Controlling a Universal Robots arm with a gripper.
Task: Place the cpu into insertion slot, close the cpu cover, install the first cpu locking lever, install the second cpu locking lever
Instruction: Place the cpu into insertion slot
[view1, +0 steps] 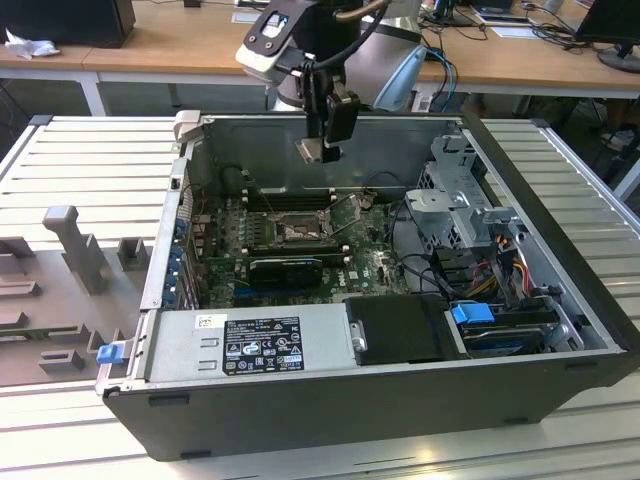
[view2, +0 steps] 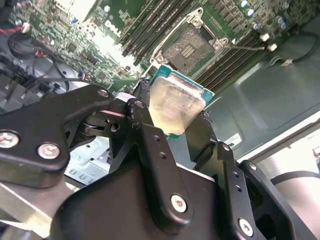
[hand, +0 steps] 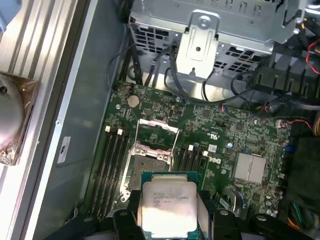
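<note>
End effector (view2: 174, 114): closed on the cpu (hand: 167, 207), one black finger (view2: 145, 107) against each of two opposite edges. Nothing else is in its grip.
Cpu: off the board, held up over the open computer case (view1: 330, 405) with its silver-grey top towards the wrist cameras. In the exterior view it hangs near the case's far wall and well clear of the parts below.
Insertion slot (view2: 189, 47): bare and dark inside its silver rim, with no chip in it. It sits on the green motherboard (hand: 235, 135) between the banks of long black memory slots (hand: 112, 160). In both wrist views it lies just past the chip's leading edge, not squarely under it.
Cpu cover (hand: 159, 125): looks swung up and open, so the socket is left free (the tilt is easiest to read in the first wrist view).
Locking levers: I cannot make them out with any certainty.
Step in hand: the first one, carrying the cpu to the slot. By my reading, the cover and both levers are not yet closed.
What the placing calls for: probably squaring the chip over the socket, matching its corners to the rim, and keeping it level and gentle on the way down, since a tilted seat could harm the contacts.
Surroundings: the case lies on its side on a ribbed metal tabletop (view1: 90, 160).
</note>
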